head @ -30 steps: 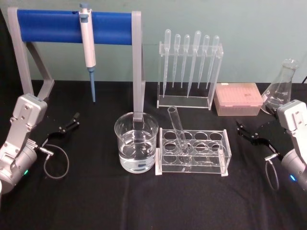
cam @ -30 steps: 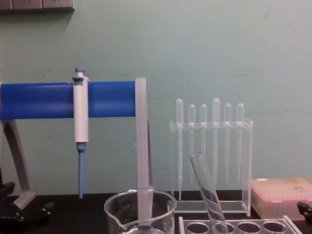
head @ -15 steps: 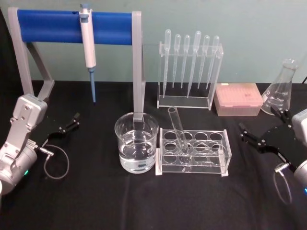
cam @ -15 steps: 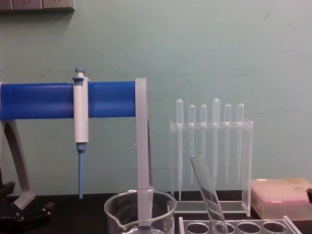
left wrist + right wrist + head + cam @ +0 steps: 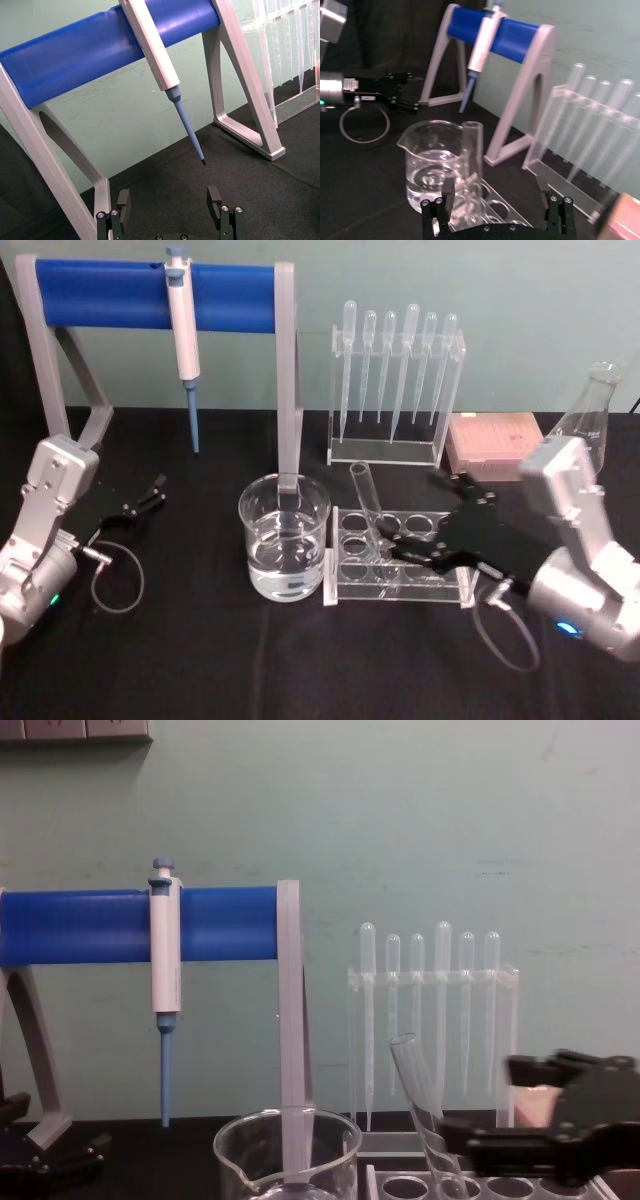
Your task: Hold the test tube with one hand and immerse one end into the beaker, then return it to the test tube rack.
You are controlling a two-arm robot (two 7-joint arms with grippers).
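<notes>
- Hovering over the right part of the test tube rack (image 5: 400,589), the right tool (image 5: 408,510) has its two black fingers spread wide and grips nothing.
- In the right wrist view the test tube (image 5: 471,145) stands beyond the gap between the fingers, nearer one fingertip (image 5: 449,189) than the other; whether that finger touches the glass cannot be told.
- The test tube (image 5: 372,510) sits in a hole toward the left end of the rack, rounded bottom down, tilted so its open rim leans toward the beaker (image 5: 285,540).
- The beaker stands on the black tabletop (image 5: 300,665) just beside the rack's left end, with clear liquid in it.
- From the chest view the right tool (image 5: 482,1098) comes in from the right, level with the upper half of the tube (image 5: 420,1105).
- The left tool (image 5: 150,495) rests low at the left of the tabletop, well apart from the beaker, fingers parted and empty, below the blue pipettor stand (image 5: 150,292).
</notes>
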